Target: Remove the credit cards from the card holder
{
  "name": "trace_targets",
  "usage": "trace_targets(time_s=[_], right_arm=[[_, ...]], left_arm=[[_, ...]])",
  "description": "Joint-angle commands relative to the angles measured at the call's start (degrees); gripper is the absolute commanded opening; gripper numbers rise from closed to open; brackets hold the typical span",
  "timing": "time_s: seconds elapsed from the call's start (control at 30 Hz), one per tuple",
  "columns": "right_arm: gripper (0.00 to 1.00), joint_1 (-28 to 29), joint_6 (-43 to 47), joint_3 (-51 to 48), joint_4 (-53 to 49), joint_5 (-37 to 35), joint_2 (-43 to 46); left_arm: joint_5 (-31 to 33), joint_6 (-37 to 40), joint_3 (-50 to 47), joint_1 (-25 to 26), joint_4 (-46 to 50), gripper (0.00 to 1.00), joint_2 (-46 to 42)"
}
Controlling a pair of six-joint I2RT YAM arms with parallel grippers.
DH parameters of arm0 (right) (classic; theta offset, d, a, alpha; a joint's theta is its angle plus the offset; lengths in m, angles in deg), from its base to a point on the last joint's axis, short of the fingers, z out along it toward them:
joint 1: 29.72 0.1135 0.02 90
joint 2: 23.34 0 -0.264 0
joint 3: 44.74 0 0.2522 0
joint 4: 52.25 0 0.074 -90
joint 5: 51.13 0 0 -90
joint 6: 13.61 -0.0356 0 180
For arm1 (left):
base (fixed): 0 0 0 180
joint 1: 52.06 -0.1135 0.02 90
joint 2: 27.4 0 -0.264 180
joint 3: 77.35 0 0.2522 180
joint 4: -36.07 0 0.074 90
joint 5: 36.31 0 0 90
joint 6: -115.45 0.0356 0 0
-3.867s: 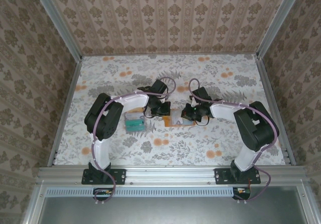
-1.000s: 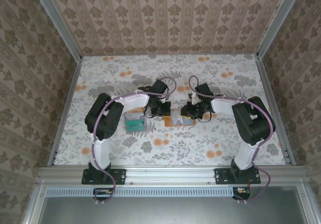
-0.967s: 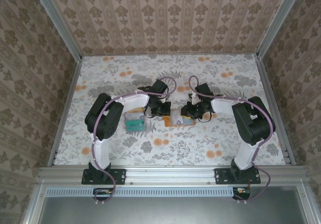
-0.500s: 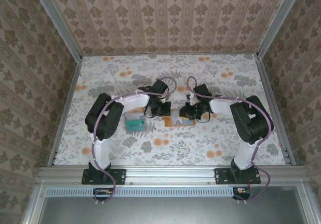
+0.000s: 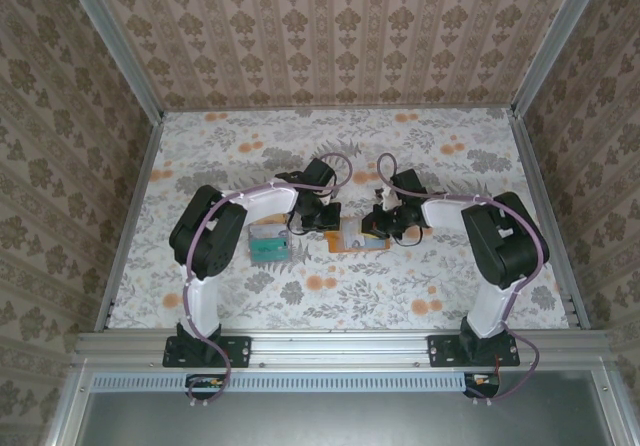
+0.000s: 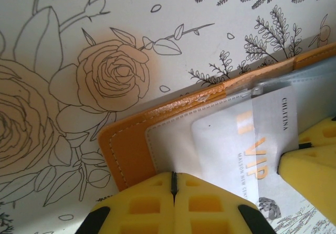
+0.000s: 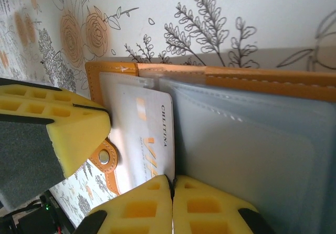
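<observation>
The orange-tan card holder lies open on the flowered table between both grippers, pale grey-blue inside up. A white credit card with gold "VIP" lettering sticks partway out of a pocket. My left gripper is shut, its tips pressing down on the holder's pale lining beside the orange edge. My right gripper is shut, the white card's long edge pinched in the seam between its yellow fingers. In the top view the left gripper and right gripper face each other over the holder.
A small pile of cards, teal and pale, lies on the table left of the holder under the left arm. The holder's snap tab sticks out beside the left gripper's yellow finger. Patterned walls enclose the table.
The right gripper's jaws have stayed shut over the last second, ending on the white card's edge. The left gripper and the holder have stayed where they were.
</observation>
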Motion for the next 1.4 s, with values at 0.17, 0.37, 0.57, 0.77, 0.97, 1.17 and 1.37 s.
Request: trace_targets(time_s=[0.17,0.37,0.57,0.77,0.97,1.17,1.37], right_arm=[[0.08,-2.7,0.0,-3.5,-2.0,-2.6,3.2],[0.07,-4.2,0.7,-4.9,-2.3,-2.7,6.3],[0.04,-4.5,1.7,-4.7,-2.7,-2.2,10.1],[0.04,-4.5,3.9,-2.6,-6.4,-2.7,14.1],[0.00,-4.0,8.5,2.6,-12.8,-5.3,18.4],[0.00,-0.2,15.4,11.7,-19.6,-9.1,18.3],[0.00,5.9,20.8,21.6,-24.9,-12.7,13.5]], left_arm=[[1.5,1.5,-0.9,-0.1,2.9,0.00,1.6],[1.5,1.6,-0.8,-0.2,2.9,0.00,1.3],[1.5,1.7,-0.3,-0.3,3.3,0.00,0.5],[0.4,0.5,1.6,-1.1,3.7,0.04,-2.5],[0.7,0.1,5.5,-2.7,5.7,0.35,-8.5],[3.6,-0.8,4.4,-7.2,6.4,0.64,-17.1],[5.9,-0.5,0.3,-12.3,7.5,0.81,-26.6]])
